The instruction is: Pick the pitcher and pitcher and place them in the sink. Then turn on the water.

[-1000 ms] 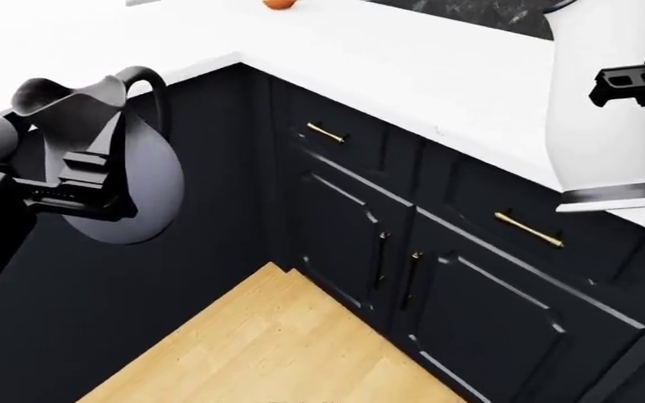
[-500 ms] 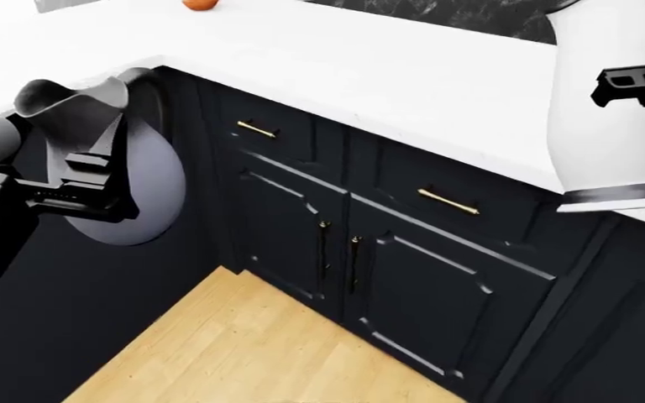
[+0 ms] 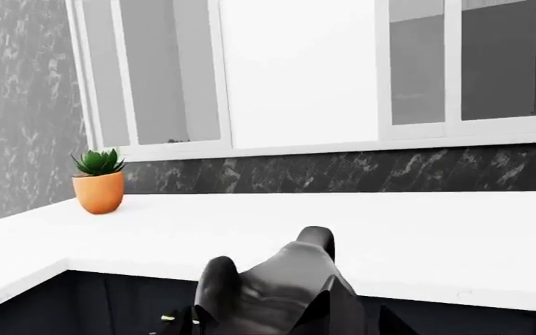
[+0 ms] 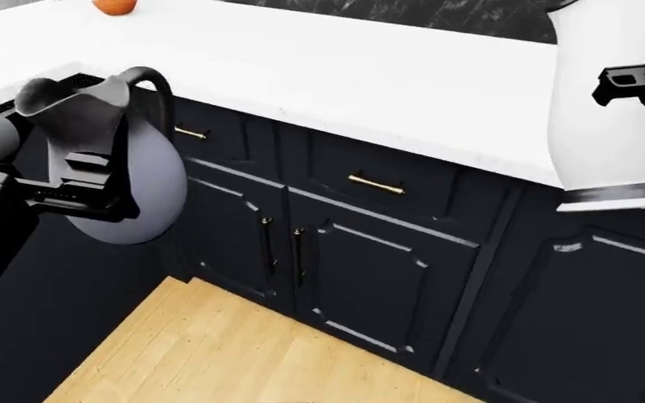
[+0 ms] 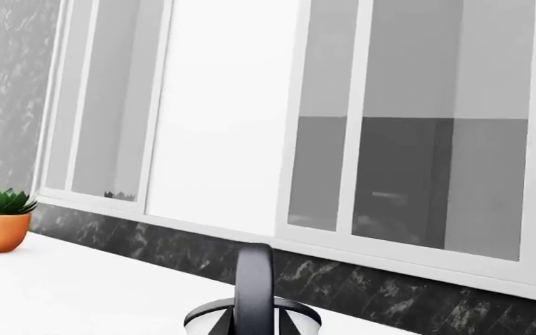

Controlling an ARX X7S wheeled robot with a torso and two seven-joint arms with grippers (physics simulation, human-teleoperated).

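Nearest, at the left of the head view, the left gripper [image 4: 81, 180] is clamped on the blue-grey jug [image 4: 132, 180], holding it in the air above the wooden floor [image 4: 244, 353] and in front of the dark cabinets. The jug is squat and bulbous, with a dark neck flaring to a spout and a dark looped handle [image 4: 154, 84] arching at its far side; its round belly shows pale grey-blue. From the left wrist view only the dark neck and handle [image 3: 282, 286] show.

At the right of the head view, the white jug [image 4: 608, 101] is also held in the air, tall and smooth, with a black band [image 4: 620, 195] round its base. The right gripper [image 4: 637, 84] shows only as a black bracket against its side, so how its jaws stand cannot be told. In the right wrist view the jug's black handle [image 5: 254, 286] rises upright over a pale rim.

Beyond both jugs runs the white counter [image 4: 356, 75], over navy cabinet doors [image 4: 345, 269] and drawers with brass pulls [image 4: 376, 183]. Farther left on the counter stands an orange pot with a green plant [image 3: 98, 183]; the head view cuts it off at the top edge. Behind it are a dark marbled backsplash [image 3: 361, 171] and white-framed windows [image 5: 324, 139].
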